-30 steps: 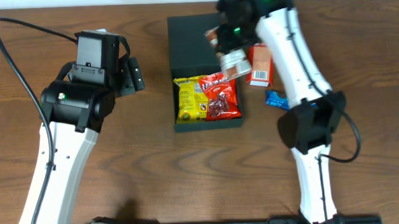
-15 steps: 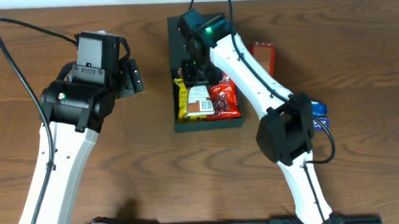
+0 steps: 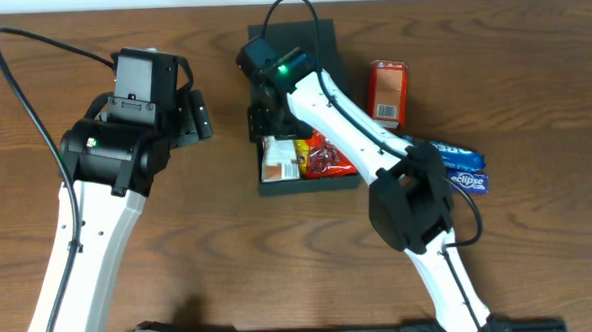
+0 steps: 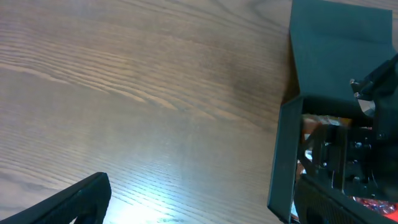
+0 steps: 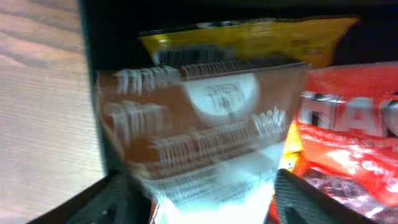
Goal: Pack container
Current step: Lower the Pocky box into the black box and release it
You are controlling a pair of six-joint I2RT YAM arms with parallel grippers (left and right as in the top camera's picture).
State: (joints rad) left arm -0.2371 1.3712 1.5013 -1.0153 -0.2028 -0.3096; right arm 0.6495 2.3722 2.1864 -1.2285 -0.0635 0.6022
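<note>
Right gripper point(image 3: 270, 125) is over the left half of the container point(image 3: 313, 41), reaching in from above. The container sits at the table's point(image 3: 229, 239) far centre, with its flap lid laid open and flat behind the tray.

In the right wrist view the fingers point(image 5: 115, 199) flank the near end of a brown-and-white packet point(image 5: 205, 124). The bag narrows where they meet it, so we read it as gripped. The picture is smeared, so this is a judgement. The packet lies label up on the yellow packet point(image 5: 249, 34), hard against the left wall. We take that as the one gap left beside the red packet point(image 5: 348, 137). Laying it flat on the yellow one would keep the stack low enough for the lid.

Left gripper point(image 4: 205, 193) hangs over bare wood just left of the container, fingers spread wide and nothing between them. It is parked clear of the box, and we guess this keeps the right arm's path free.

Not yet packed: an orange carton point(image 3: 388, 92) lying right of the lid, and two blue gum packs point(image 3: 463, 169) by the right arm's elbow. All of these are on the right arm's side, within its reach.

We judge the packing at roughly its middle.
</note>
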